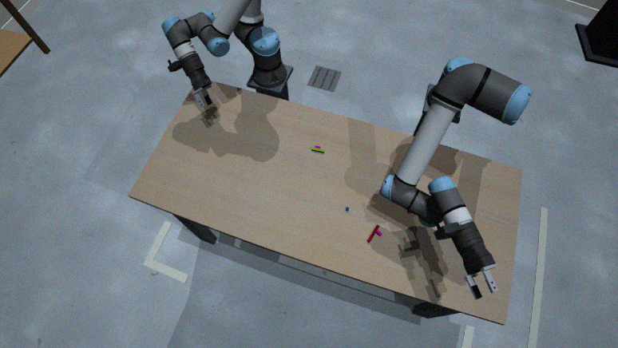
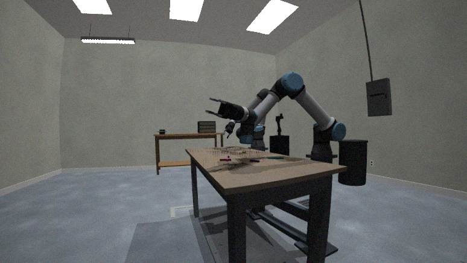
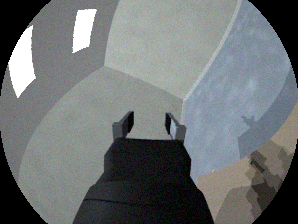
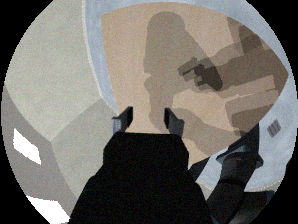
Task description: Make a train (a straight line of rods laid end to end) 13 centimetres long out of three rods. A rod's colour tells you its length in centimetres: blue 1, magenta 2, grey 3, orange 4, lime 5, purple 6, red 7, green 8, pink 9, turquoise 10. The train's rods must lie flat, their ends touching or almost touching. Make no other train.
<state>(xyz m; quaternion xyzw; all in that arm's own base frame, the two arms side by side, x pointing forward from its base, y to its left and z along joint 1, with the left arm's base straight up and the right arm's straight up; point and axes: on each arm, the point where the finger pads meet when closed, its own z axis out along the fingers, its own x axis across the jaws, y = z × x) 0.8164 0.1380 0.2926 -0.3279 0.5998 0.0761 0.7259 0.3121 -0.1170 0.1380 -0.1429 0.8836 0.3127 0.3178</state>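
Note:
A red rod (image 1: 372, 234) (image 2: 222, 160) lies flat, with a magenta rod (image 1: 378, 232) beside its middle. A tiny blue rod (image 1: 346, 209) lies nearby. A lime rod (image 1: 318, 150) (image 2: 244, 152) lies mid-table with another magenta rod (image 1: 317, 147) behind it. In the exterior view, a purple rod (image 2: 254, 160) and a turquoise rod (image 2: 275, 157) also lie flat; the top view does not show them. My left gripper (image 1: 485, 293) (image 2: 208, 105) (image 3: 149, 118) is open and empty, high over the front right corner. My right gripper (image 1: 204, 103) (image 2: 225, 135) (image 4: 148, 113) is open and empty near the back left corner.
The wooden table (image 1: 259, 194) (image 2: 280, 176) bears broad arm shadows. The left arm's forearm and wrist hang over its right part, and the right arm's base stands behind its back edge. Another bench (image 2: 183, 134) stands against the wall.

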